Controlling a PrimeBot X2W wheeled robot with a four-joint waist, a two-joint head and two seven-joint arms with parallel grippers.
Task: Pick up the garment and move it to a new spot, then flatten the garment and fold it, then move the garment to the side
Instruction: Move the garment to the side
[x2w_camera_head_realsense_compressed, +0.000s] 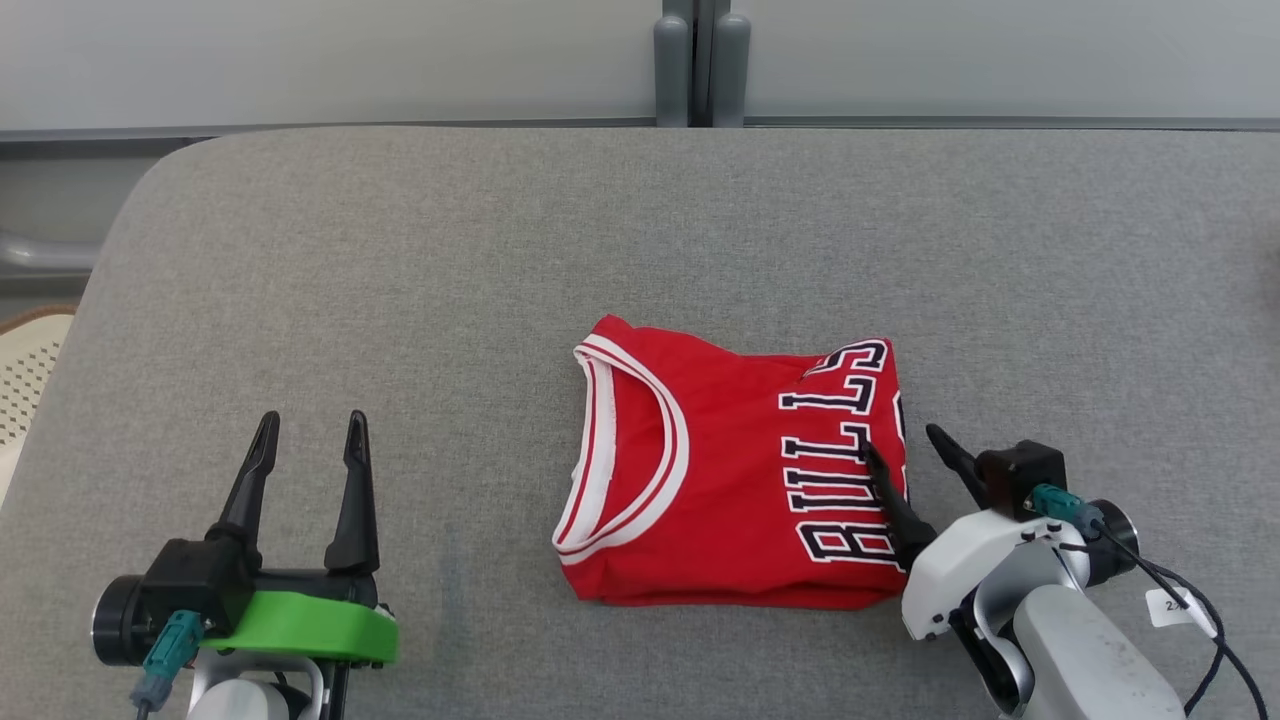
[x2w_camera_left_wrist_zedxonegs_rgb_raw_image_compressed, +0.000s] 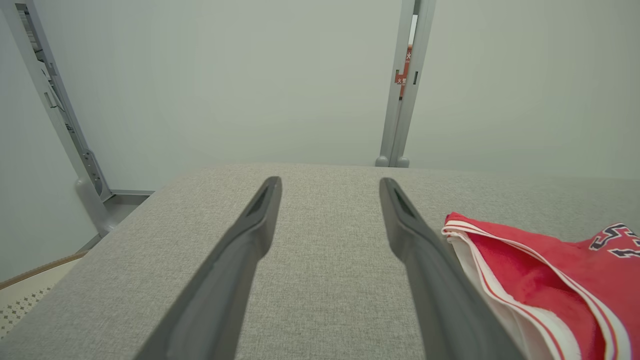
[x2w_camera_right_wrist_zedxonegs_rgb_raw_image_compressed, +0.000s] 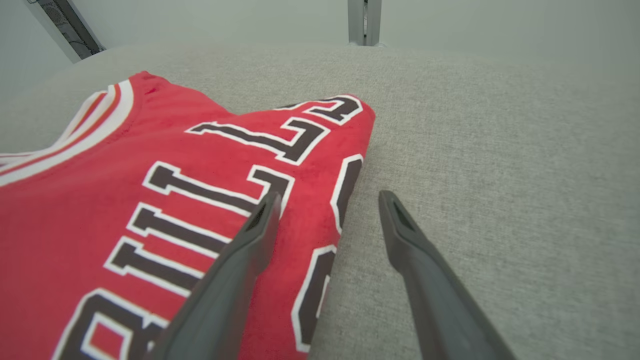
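Right gripper (x2w_camera_head_realsense_compressed: 900, 440) stands wide open and empty, 1 finger over the folded jersey (x2w_camera_head_realsense_compressed: 720, 470) on the table (x2w_camera_head_realsense_compressed: 400, 250), 1 off its 3 o'clock edge. Left gripper (x2w_camera_head_realsense_compressed: 312, 416), at 8 o'clock, is open, empty. Expect light, limp cloth; you pinch all layers at that edge.
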